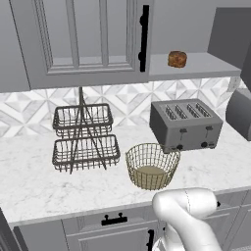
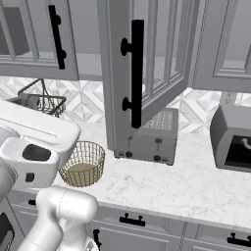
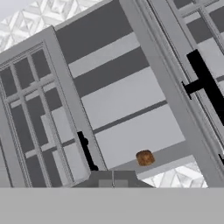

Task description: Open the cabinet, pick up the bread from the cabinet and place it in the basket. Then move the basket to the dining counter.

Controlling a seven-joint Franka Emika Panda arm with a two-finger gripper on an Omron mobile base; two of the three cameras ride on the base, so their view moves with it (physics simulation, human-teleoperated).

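On the left of the marble surface (image 1: pixel 34 186) stands the dark two-tier rack (image 1: pixel 86 137), which I leave alone. Next to it, toward the front edge, sits the basket (image 1: pixel 152 165), empty, with the toaster (image 1: pixel 185 125) just behind it. Above, the cabinet (image 1: pixel 78 39) already has one door (image 2: pixel 144 73) swung open, so I judge the first step done. The bread (image 1: pixel 177 59) lies on the bare lower shelf (image 1: pixel 196 66) to the right of the shut door, untouched. My tool (image 3: pixel 113 181) looks at the loaf from a distance with its tips pressed together and nothing between them. Still ahead: grasping the loaf, dropping it into the basket, then carrying the basket to the dining counter.
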